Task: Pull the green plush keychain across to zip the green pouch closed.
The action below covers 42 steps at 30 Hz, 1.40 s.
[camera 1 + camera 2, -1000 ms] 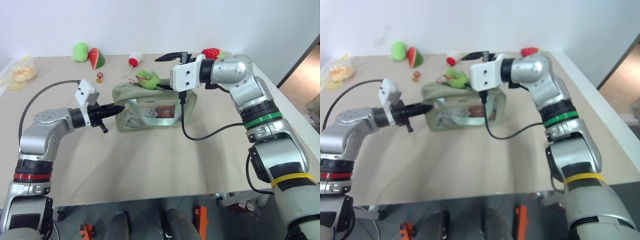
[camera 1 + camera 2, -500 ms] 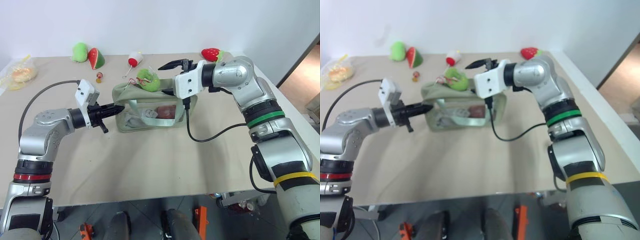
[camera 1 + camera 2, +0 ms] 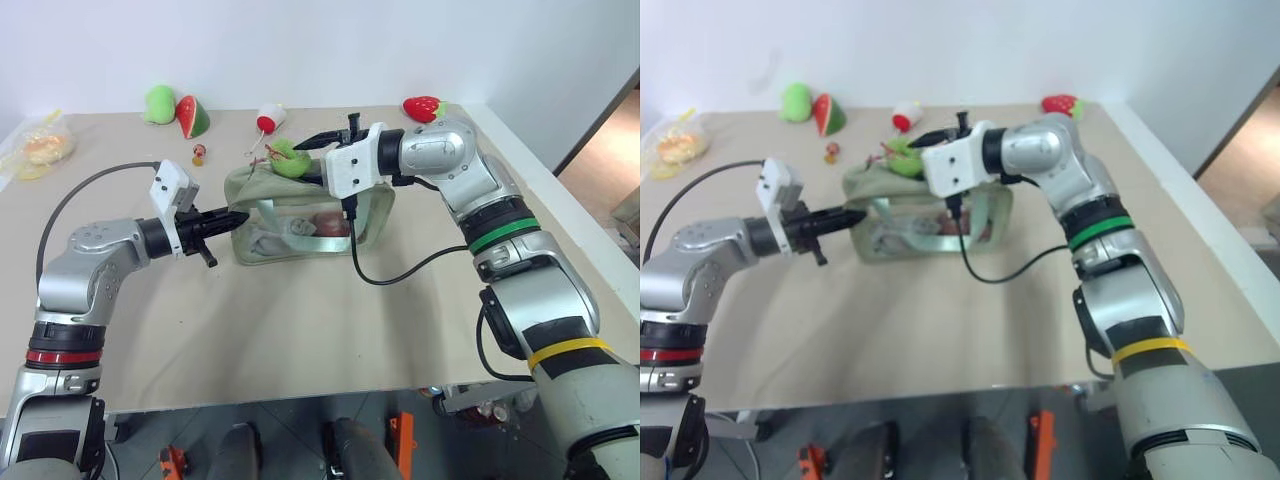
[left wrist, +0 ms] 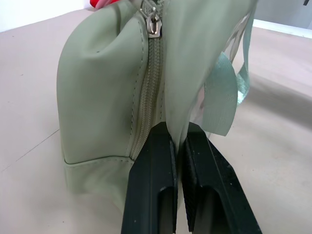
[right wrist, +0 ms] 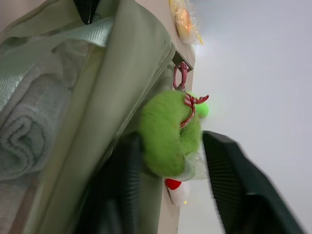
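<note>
Holding a rolled grey towel (one visible), the green pouch [image 3: 300, 215] is pinched by the closed left claw [image 3: 238, 216]; right claw [image 5: 168, 161] fingers straddle the green plush keychain [image 5: 168, 131], partly open.

Left end effector [image 3: 238, 215] is clamped closed, pointing level; right end effector [image 3: 318, 155] reaches forward, fingers parted.

A beige bench [image 3: 300, 330] carried everything. The pouch [image 3: 300, 215] stood near its middle. Along the far edge lay a light-green blob [image 3: 158, 103] touching a watermelon plush [image 3: 193, 116], a small white-and-red toy [image 3: 268, 119] and a strawberry plush [image 3: 422, 106]. A clear bag [image 3: 40, 146] sat at the far left corner, and a tiny figure [image 3: 199, 154] lay between it and the pouch.
</note>
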{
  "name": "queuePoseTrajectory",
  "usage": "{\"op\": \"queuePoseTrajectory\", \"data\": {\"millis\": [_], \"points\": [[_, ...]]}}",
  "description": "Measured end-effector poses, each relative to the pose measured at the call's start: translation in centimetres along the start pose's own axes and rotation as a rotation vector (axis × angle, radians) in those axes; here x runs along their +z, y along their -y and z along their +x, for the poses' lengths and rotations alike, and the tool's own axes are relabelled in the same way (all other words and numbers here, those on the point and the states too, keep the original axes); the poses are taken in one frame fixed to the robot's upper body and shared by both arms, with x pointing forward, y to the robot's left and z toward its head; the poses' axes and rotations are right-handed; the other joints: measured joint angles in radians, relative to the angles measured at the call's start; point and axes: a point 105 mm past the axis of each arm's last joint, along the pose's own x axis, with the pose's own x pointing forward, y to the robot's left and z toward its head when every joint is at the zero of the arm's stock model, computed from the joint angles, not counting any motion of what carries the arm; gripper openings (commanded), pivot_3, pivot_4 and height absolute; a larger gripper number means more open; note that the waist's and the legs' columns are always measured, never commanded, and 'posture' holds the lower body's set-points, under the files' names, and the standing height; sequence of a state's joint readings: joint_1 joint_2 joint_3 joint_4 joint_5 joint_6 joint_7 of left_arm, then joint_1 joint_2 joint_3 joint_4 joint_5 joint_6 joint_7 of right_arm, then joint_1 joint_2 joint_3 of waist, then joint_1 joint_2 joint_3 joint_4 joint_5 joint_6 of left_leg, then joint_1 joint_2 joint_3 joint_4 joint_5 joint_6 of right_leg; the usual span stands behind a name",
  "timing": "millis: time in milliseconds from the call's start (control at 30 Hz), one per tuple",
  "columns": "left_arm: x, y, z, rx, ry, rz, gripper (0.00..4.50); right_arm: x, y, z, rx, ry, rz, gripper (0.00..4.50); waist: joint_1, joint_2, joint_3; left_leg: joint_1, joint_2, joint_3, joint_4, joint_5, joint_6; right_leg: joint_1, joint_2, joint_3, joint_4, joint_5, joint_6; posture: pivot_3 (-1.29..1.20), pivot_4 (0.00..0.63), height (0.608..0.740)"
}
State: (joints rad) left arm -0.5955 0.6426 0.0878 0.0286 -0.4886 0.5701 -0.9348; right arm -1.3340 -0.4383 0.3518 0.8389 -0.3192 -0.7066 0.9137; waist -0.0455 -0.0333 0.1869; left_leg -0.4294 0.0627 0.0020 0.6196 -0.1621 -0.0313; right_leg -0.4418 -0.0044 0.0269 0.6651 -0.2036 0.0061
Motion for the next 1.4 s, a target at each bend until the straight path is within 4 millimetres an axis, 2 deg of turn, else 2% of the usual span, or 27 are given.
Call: {"op": "queuePoseTrajectory", "data": {"millis": [67, 367, 500, 567, 667, 767, 900, 1333, 1400], "points": [[-0.1, 0.0, 0.0, 0.007, -0.001, -0.003, 0.0, -0.1, -0.1, 0.0, 0.002, -0.001, 0.003, 0.02, 0.0, 0.0, 0.0, 0.0, 0.0, 0.0, 0.0, 0.0, 0.0, 0.0, 0.0, 0.0, 0.0, 0.0, 0.0, 0.0, 0.15, 0.74], [-0.2, -0.1, -0.1, 0.013, 0.0, -0.006, 0.0, -0.6, -0.2, 0.0, -0.007, -0.018, 0.034, 0.01, 0.0, 0.0, 0.0, 0.0, 0.0, 0.0, 0.0, 0.0, 0.0, 0.0, 0.0, 0.0, 0.0, 0.0, 0.0, 0.0, 0.15, 0.74], [-0.2, -0.1, -0.1, 0.013, 0.0, -0.007, 0.0, -1.2, 0.5, -0.3, -0.042, -0.046, 0.054, 0.01, 0.0, 0.0, 0.0, 0.0, 0.0, 0.0, 0.0, 0.0, 0.0, 0.0, 0.0, 0.0, 0.0, 0.0, 0.0, 0.0, 0.15, 0.74], [-0.1, -0.1, -0.1, 0.012, 0.001, -0.006, 0.0, -1.7, 1.7, -0.9, -0.075, -0.077, 0.059, 0.01, 0.0, 0.0, 0.0, 0.0, 0.0, 0.0, 0.0, 0.0, 0.0, 0.0, 0.0, 0.0, 0.0, 0.0, 0.0, 0.0, 0.15, 0.74], [0.3, -0.2, 0.2, 0.005, 0.015, 0.0, 0.0, -1.6, 5.1, -2.6, -0.152, -0.107, 0.036, 0.01, 0.0, 0.0, 0.0, 0.0, 0.0, 0.0, 0.0, 0.0, 0.0, 0.0, 0.0, 0.0, 0.0, 0.0, 0.0, 0.0, 0.15, 0.74], [0.8, -0.3, 0.4, 0.0, 0.027, 0.013, 0.0, -1.4, 6.0, -2.9, -0.165, -0.11, 0.021, 0.01, 0.0, 0.0, 0.0, 0.0, 0.0, 0.0, -0.001, 0.0, 0.0, 0.0, 0.0, 0.0, 0.0, 0.0, 0.0, 0.0, 0.15, 0.74], [0.2, -0.4, 0.6, 0.001, 0.027, -0.01, 0.0, -1.9, 6.1, -3.5, -0.172, -0.131, 0.031, 0.01, 0.001, 0.0, 0.0, 0.0, 0.0, 0.0, 0.0, 0.0, 0.0, 0.0, 0.0, 0.0, 0.0, 0.0, 0.0, 0.0, 0.15, 0.74], [0.0, -0.6, 0.7, -0.005, 0.03, -0.013, 0.0, -1.4, 6.3, -3.2, -0.176, -0.11, 0.031, 0.01, 0.001, 0.0, 0.0, 0.0, 0.0, 0.0, 0.0, 0.0, 0.0, 0.0, -0.001, 0.0, 0.0, 0.0, 0.0, 0.0, 0.15, 0.74], [0.0, -0.5, 0.7, -0.007, 0.031, -0.015, 0.0, -1.5, 6.2, -3.7, -0.163, -0.117, 0.023, 0.01, 0.003, 0.0, 0.0, 0.0, 0.0, 0.0, 0.0, 0.0, 0.0, 0.0, -0.001, 0.0, 0.0, 0.0, 0.0, 0.0, 0.15, 0.74]]}}
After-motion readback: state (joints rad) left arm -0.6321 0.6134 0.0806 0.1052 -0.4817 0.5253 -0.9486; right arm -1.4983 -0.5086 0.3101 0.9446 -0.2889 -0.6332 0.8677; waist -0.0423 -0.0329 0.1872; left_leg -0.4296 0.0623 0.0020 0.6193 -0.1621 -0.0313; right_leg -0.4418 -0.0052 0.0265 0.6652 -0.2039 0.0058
